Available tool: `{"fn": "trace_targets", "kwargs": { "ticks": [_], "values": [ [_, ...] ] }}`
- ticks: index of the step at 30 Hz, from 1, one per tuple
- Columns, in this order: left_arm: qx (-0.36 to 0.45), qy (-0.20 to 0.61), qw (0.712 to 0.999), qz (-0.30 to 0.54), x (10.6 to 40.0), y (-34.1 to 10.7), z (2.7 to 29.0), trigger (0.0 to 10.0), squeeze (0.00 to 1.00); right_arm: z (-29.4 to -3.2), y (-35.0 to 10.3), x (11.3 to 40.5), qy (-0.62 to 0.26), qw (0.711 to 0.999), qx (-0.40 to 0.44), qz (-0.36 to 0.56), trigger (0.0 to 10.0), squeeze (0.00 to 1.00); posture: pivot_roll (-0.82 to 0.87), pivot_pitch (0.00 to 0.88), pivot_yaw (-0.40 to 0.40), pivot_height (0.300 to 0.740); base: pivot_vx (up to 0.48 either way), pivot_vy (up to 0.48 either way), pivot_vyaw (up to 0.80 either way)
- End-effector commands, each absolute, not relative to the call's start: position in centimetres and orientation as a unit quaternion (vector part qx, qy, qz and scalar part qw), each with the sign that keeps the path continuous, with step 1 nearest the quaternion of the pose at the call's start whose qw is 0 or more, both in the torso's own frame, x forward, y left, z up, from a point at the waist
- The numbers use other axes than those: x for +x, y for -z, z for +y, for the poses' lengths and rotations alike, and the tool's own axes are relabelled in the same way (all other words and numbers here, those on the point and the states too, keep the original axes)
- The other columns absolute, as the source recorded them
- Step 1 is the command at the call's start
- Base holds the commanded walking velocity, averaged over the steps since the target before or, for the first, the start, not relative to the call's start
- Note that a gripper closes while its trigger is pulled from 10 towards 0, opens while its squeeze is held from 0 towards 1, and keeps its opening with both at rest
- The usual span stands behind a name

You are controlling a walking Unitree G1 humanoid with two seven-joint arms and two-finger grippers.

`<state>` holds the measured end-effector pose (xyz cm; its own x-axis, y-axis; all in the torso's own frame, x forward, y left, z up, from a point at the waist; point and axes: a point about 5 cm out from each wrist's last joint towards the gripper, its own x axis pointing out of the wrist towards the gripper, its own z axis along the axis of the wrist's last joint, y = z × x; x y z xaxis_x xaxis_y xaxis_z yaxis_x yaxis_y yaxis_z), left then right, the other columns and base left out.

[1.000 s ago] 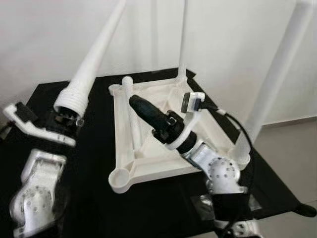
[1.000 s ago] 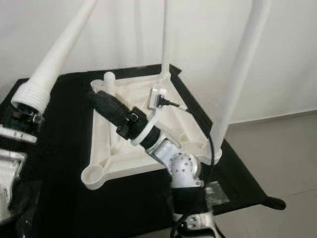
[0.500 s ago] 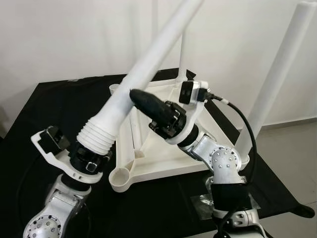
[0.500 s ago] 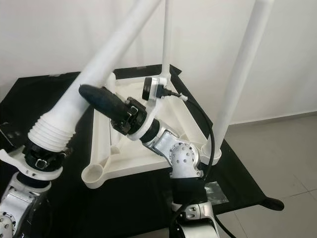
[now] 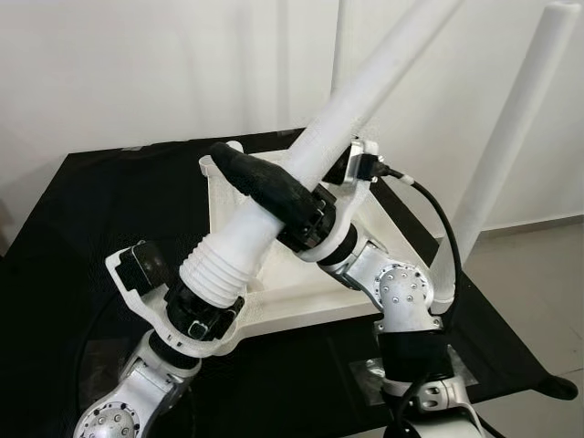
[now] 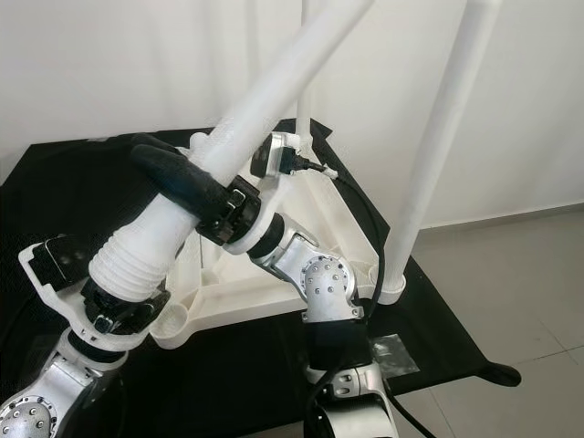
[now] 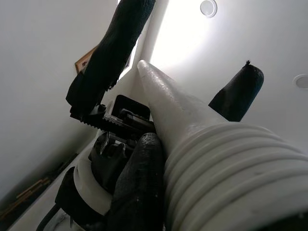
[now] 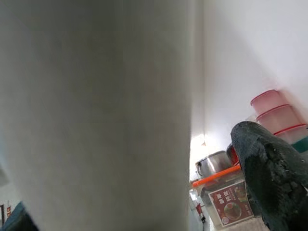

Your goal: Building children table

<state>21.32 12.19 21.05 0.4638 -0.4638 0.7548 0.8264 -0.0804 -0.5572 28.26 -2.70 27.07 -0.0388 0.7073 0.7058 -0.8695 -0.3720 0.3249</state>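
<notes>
A white tapered table leg [image 5: 319,160] slants up over the black-draped worktop [image 5: 100,210], its ribbed threaded base gripped by the left end effector [image 5: 196,315], fingers pinching the ribs. The right end effector [image 5: 260,187] presses against the leg's shaft midway up; whether it is clamped cannot be told. Behind lies the upturned white tabletop [image 6: 338,228], two fitted legs [image 6: 443,137] rising, the back one's top cut off.
</notes>
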Motion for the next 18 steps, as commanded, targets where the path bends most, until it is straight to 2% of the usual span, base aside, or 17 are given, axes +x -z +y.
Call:
{"fn": "trace_targets", "kwargs": {
  "ticks": [1,2,3,4,5,16,18],
  "values": [
    [-0.554,0.501,0.644,-0.163,21.0,-21.13,11.53,10.0,0.0,-1.26,-28.16,27.72,-0.733,0.522,0.422,-0.107,10.0,0.0,-0.05,0.0,0.016,0.74,0.0,0.0,0.0],
    [-0.554,0.501,0.644,-0.163,21.0,-21.13,11.53,10.0,0.0,-1.26,-28.16,27.72,-0.733,0.522,0.422,-0.107,10.0,0.0,-0.05,0.0,0.016,0.74,0.0,0.0,0.0],
    [-0.554,0.502,0.643,-0.162,20.95,-21.13,11.4,10.0,0.0,-1.22,-28.21,27.67,-0.736,0.518,0.423,-0.108,3.5,0.0,-0.05,0.0,0.016,0.74,0.0,0.0,0.0],
    [-0.554,0.502,0.643,-0.162,20.95,-21.13,11.4,10.0,0.0,-1.22,-28.21,27.67,-0.736,0.518,0.423,-0.108,3.5,0.0,-0.05,0.0,0.016,0.74,0.0,0.0,0.0],
    [-0.554,0.503,0.643,-0.162,20.92,-21.12,11.33,10.0,0.0,-1.2,-28.22,27.6,-0.738,0.513,0.424,-0.107,0.0,0.0,-0.05,0.0,0.015,0.74,0.0,0.0,0.0],
    [-0.561,0.499,0.642,-0.155,21.12,-20.78,11.1,10.0,0.0,-1.18,-28.31,27.49,-0.743,0.504,0.427,-0.11,0.0,0.0,-0.05,0.0,0.017,0.74,0.0,0.0,0.0],
    [-0.562,0.487,0.651,-0.154,21.39,-20.59,11.15,10.0,0.0,-1.16,-28.33,27.49,-0.743,0.503,0.427,-0.111,0.0,0.0,-0.05,0.0,0.017,0.74,0.0,0.0,0.0]
  ]
}}
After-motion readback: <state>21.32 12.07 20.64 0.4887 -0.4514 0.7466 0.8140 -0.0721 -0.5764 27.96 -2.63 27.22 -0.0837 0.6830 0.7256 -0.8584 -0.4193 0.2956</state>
